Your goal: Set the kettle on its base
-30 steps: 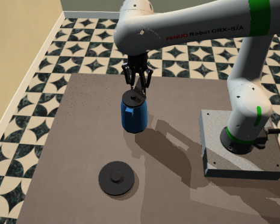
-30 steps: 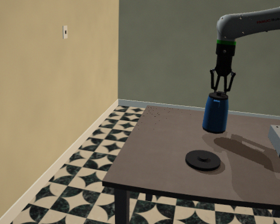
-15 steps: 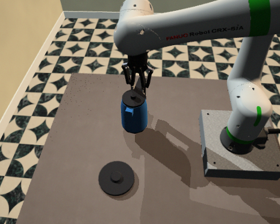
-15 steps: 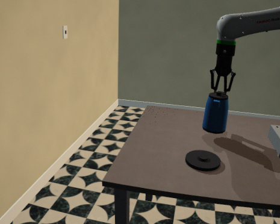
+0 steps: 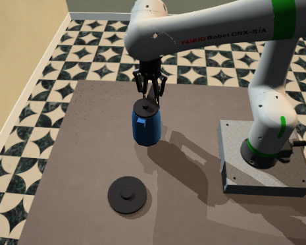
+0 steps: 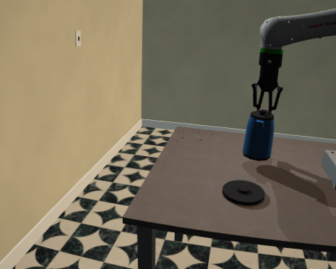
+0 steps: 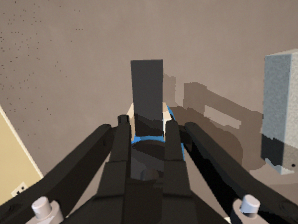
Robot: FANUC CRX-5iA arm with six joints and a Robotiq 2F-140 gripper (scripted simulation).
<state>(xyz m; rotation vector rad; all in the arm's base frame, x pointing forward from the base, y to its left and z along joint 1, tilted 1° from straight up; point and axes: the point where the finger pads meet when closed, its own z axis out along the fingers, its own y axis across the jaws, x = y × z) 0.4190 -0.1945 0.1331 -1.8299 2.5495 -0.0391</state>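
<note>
The blue kettle (image 5: 147, 126) with a black lid hangs upright above the table, clear of the surface, as the exterior view shows (image 6: 258, 135). My gripper (image 5: 151, 99) is shut on the kettle's top, at its dark handle, which shows between the fingers in the wrist view (image 7: 147, 107). The round black base (image 5: 127, 194) with its central stud (image 5: 127, 193) lies flat on the table, nearer the front edge and a little left of the kettle; it also shows in the exterior view (image 6: 243, 191). The ring under the kettle is hidden.
The arm's grey mounting block (image 5: 264, 158) stands on the table at the right, also at the right edge of the wrist view (image 7: 281, 107). The table's left edge (image 5: 52, 145) drops to the checkered floor; walls stand at left and back.
</note>
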